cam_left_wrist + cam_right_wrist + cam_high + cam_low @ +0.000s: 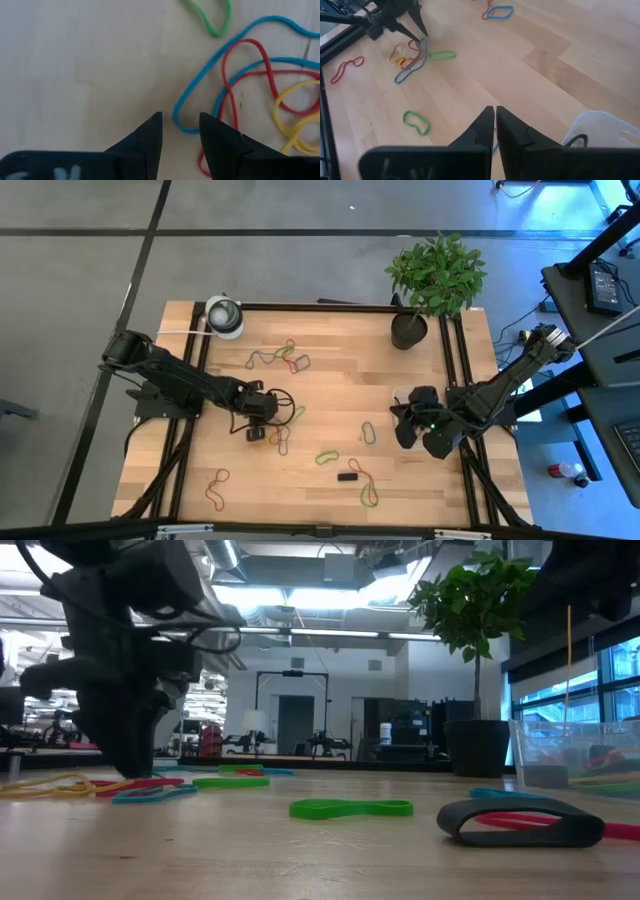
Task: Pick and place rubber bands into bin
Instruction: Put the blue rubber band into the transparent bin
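Observation:
Rubber bands lie scattered on the wooden table: a tangle of blue, red and yellow ones (235, 80), with green ones (350, 808) and a black one (520, 823) nearer the front. My left gripper (181, 122) is open and points down at the tangle's edge. Its fingertips stand on either side of the end loop of a blue band (182, 125), which lies flat on the wood. The clear bin (607, 130) stands at the table's right side. My right gripper (495, 109) hovers beside the bin, shut, with nothing between its fingers.
A potted plant (435, 275) stands at the far right corner and a white-and-grey roll (224, 315) at the far left. Black frame rails (190, 440) run along the table's sides. More bands lie loose near the far edge (290, 358) and the front left (217, 485).

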You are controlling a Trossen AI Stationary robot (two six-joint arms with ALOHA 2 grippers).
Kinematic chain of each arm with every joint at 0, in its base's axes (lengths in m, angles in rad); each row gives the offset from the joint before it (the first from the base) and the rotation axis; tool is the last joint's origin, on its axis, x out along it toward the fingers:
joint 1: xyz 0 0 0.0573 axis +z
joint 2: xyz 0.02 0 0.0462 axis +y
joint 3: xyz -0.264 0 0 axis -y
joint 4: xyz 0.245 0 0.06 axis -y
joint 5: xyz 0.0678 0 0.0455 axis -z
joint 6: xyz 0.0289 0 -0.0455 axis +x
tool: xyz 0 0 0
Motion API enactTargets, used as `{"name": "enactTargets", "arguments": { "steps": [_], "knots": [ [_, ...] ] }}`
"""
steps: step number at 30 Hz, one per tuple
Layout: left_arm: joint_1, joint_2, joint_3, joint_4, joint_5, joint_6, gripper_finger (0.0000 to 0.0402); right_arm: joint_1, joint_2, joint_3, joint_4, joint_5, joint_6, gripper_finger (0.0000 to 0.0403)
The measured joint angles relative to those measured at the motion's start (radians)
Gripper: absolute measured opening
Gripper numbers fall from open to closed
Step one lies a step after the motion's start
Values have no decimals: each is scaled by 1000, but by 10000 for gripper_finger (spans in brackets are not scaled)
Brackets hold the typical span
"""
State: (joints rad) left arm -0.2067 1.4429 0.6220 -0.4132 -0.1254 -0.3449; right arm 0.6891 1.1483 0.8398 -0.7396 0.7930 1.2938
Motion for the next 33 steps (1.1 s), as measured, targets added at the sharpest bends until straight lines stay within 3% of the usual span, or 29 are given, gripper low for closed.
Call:
{"name": "enactTargets", "arguments": {
  "steps": [6,12,21,30,33],
  "knots": [
    [2,41,3,23,19,42,101,1,2,0,9,-1,-9,23],
    [3,11,-1,23,1,22,10,1,2,0,-4,-35,-62,23],
    [1,-92,74,-92,-68,30,3,-58,-3,0,-24,-70,-99,5],
    [1,-121,179,-83,-130,187,3,-245,-52,0,98,-204,-407,2],
    [5,-121,215,-84,-149,256,3,-321,-78,0,144,-298,-543,1]
  ]
}}
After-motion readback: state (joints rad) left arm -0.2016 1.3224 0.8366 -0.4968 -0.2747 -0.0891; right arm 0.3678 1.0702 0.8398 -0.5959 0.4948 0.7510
